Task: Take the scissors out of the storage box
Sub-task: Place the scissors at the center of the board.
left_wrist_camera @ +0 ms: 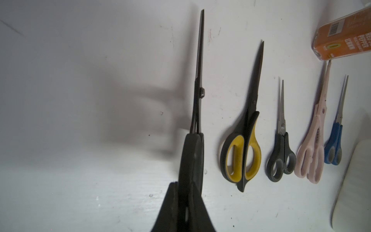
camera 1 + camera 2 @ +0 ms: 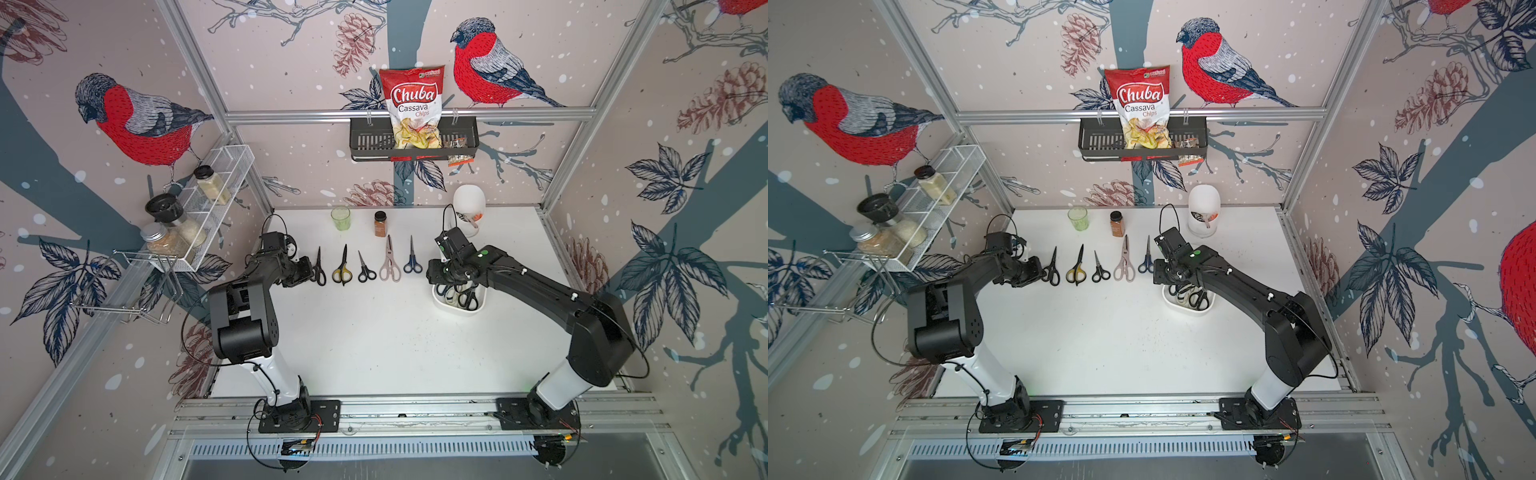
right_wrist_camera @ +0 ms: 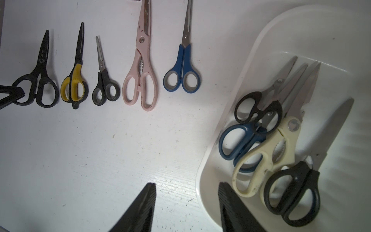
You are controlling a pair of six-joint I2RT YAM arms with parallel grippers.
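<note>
**White table (image 2: 374, 340): five pairs in a row, four more in the box (image 2: 441, 306)**

Bird-patterned walls close in the table on three sides. Five scissors are lined up side by side across its middle, with their blades pointing toward the back wall. They are black scissors (image 2: 319, 270), yellow-and-black scissors (image 2: 342, 268), small grey scissors (image 2: 365, 271), pink scissors (image 2: 390, 262) and blue scissors (image 2: 412, 261).

The left claw (image 2: 311, 275) is closed on the black scissors at the left end of the row, pinching the outer handle loop. The left wrist view shows that pair edge-on, running straight out from between the fingers. The tip of the pink scissors reaches close to a spice jar (image 2: 380, 224).

The white box sits toward the right of the table, just beyond the blue scissors. Four pairs are piled in it with their handles toward the right claw (image 3: 185, 200). They are small black scissors (image 3: 259, 108), navy scissors (image 3: 236, 140), cream scissors (image 3: 267, 158) lying over the navy handle, and large black scissors (image 3: 293, 192).

The right claw hangs above the box's edge on the side facing the row, its jaws apart and holding nothing. In the right wrist view one finger (image 3: 140, 211) is over bare table and the other is over the box's rim, with the cream handle just beside it.
</note>
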